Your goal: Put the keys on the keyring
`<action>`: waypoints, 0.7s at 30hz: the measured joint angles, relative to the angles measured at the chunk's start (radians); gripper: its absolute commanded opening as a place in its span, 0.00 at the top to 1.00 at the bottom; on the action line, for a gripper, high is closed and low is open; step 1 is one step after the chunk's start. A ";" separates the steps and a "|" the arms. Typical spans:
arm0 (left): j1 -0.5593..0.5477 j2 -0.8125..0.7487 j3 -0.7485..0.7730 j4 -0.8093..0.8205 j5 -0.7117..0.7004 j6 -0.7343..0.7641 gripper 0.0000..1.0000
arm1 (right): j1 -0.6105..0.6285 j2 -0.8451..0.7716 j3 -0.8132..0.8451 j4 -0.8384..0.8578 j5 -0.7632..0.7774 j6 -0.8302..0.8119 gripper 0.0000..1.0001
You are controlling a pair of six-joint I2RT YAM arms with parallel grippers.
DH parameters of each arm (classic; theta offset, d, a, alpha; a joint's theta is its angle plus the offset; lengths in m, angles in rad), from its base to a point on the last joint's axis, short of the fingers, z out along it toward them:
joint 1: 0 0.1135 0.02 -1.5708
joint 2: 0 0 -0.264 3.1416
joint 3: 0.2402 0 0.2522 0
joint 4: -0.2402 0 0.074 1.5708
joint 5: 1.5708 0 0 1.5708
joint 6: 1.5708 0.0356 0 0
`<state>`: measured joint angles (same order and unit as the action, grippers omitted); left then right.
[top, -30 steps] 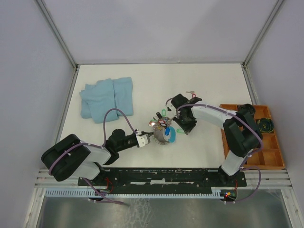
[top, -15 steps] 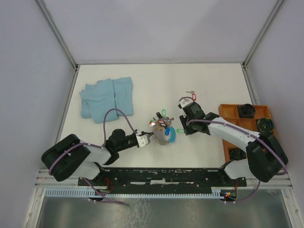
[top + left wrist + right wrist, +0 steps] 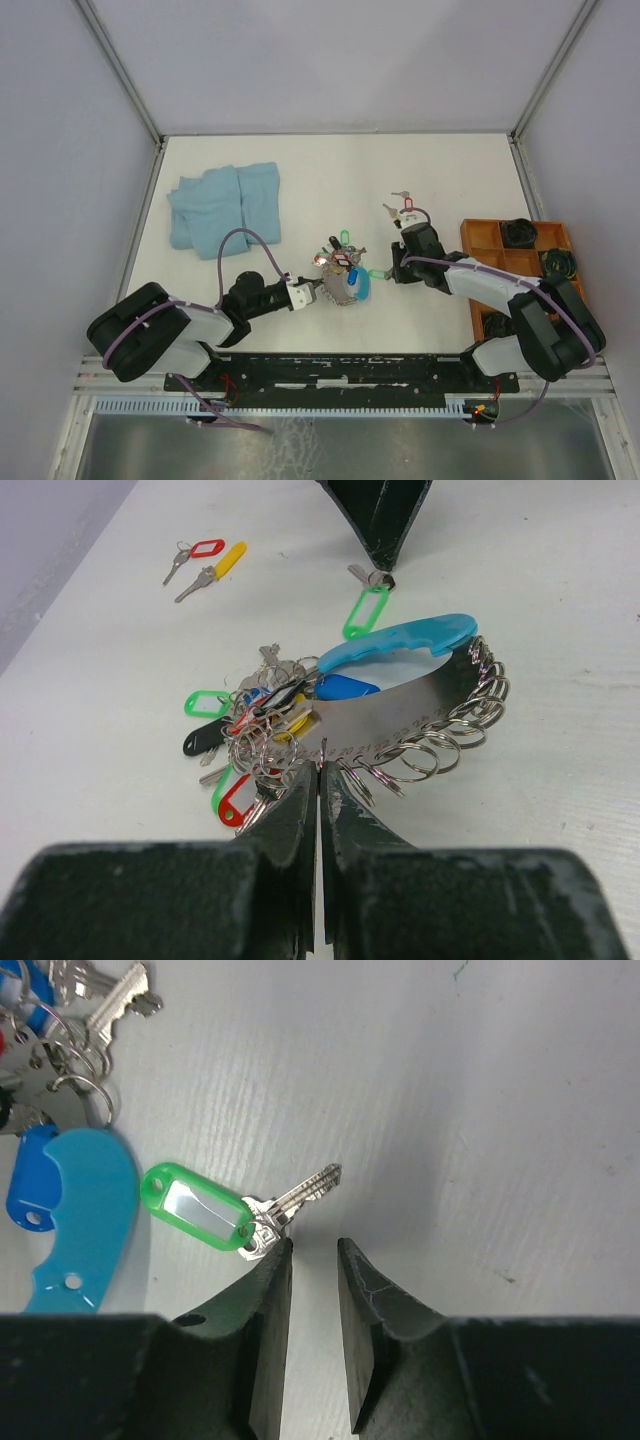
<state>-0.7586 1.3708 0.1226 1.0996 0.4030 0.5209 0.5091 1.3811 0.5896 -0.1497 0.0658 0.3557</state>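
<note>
key [image 3: 215,1210] beside the keyring [image 3: 400,715] seems light, slippery; we'd pinch its green tag. right end effector [image 3: 315,1248] released, left end effector [image 3: 318,775] clenched on keyring.

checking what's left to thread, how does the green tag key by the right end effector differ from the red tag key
The green tag key lies alone by the right end effector; the red tag key lies farther off, beside a yellow tag key. Tag colour: green versus red. Both are silver, off the keyring.
</note>
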 measured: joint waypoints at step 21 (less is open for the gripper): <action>0.000 0.000 0.000 -0.011 0.001 0.000 0.97 | -0.052 -0.010 -0.031 0.112 -0.203 -0.012 0.65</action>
<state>-0.7586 1.3708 0.1226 1.0889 0.4038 0.5209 0.4568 1.3708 0.5587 -0.0376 -0.1371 0.3439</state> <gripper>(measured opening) 0.043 0.346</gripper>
